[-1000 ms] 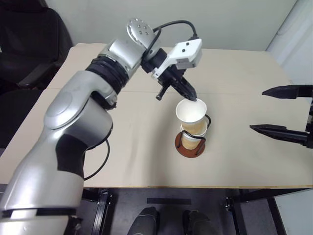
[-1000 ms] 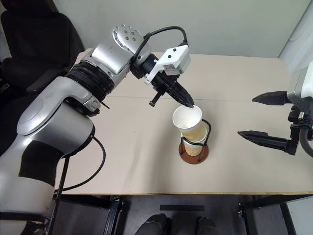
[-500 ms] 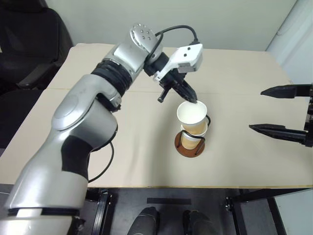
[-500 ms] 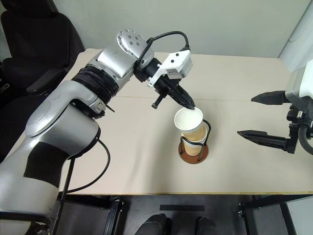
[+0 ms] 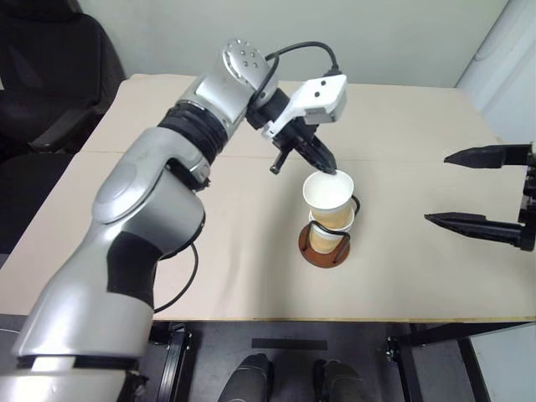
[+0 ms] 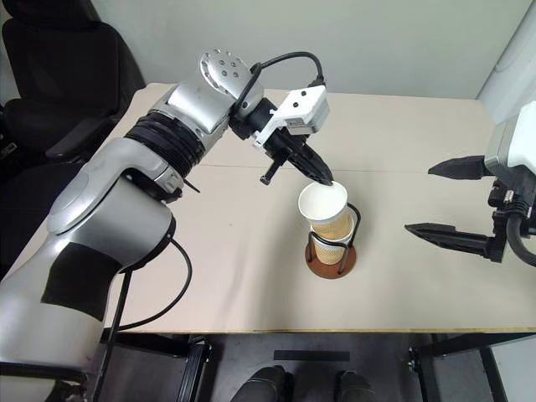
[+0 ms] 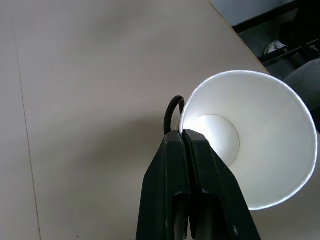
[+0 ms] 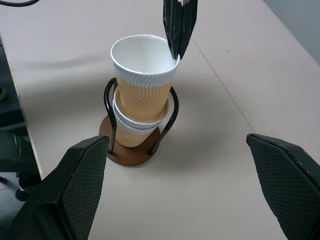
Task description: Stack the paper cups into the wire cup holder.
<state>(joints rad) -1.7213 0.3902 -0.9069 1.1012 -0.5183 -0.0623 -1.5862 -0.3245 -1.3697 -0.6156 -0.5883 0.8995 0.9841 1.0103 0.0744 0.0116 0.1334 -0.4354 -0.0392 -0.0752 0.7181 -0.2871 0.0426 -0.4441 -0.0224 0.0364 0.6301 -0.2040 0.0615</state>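
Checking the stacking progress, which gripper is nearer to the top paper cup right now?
Left. The left gripper pinches the rim of the top paper cup above the wire cup holder; the right gripper hangs open, well off to the side.

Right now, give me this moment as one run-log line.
left gripper: shut on top paper cup rim | cup: partly nested in stack inside wire cup holder | right gripper: open, apart
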